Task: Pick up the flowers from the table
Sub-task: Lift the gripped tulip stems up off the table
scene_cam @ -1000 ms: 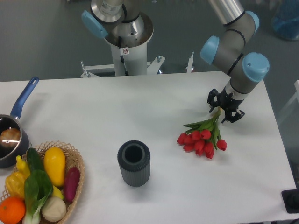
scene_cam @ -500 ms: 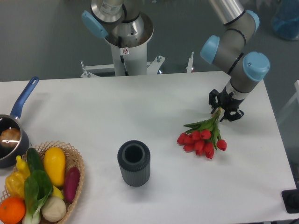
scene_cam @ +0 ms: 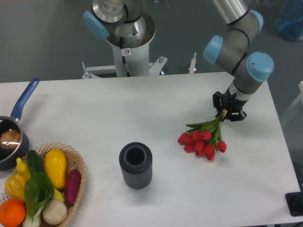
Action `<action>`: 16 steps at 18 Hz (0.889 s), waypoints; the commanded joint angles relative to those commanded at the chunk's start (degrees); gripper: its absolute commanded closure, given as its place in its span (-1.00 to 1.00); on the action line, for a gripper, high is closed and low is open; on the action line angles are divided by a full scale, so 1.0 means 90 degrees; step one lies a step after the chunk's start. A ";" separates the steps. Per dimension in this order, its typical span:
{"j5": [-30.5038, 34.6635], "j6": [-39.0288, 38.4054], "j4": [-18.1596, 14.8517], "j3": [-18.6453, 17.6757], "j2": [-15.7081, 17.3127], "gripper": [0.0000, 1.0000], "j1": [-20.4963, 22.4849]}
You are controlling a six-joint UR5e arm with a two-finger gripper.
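The flowers [scene_cam: 202, 141], a bunch of red tulips with green leaves, lie on the right part of the white table [scene_cam: 156, 118], blooms pointing toward the front left. Their pale stems run up to the right into my gripper [scene_cam: 224, 112], which has its black fingers shut on the stem ends. The stem tips are visible between the fingers. The blooms look to be at or just above the tabletop.
A dark ribbed cylindrical vase [scene_cam: 136, 165] stands at the front centre. A wicker basket [scene_cam: 75, 163] of vegetables and fruit sits at the front left, a blue-handled pot [scene_cam: 14, 127] behind it. The arm's base [scene_cam: 125, 42] is at the back.
The gripper's fingers have closed from open onto the flower stems. The bunch has shifted slightly to the left and up.
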 joint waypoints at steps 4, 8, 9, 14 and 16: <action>0.0000 -0.0010 0.0000 0.0000 0.0010 0.66 0.0000; 0.0000 -0.0010 0.0000 0.0000 0.0010 0.66 0.0000; 0.0000 -0.0010 0.0000 0.0000 0.0019 0.66 0.0000; -0.0019 -0.0010 -0.0087 0.0204 0.0283 0.65 -0.0058; -0.0039 -0.0010 -0.0098 0.0302 0.0322 0.65 -0.0088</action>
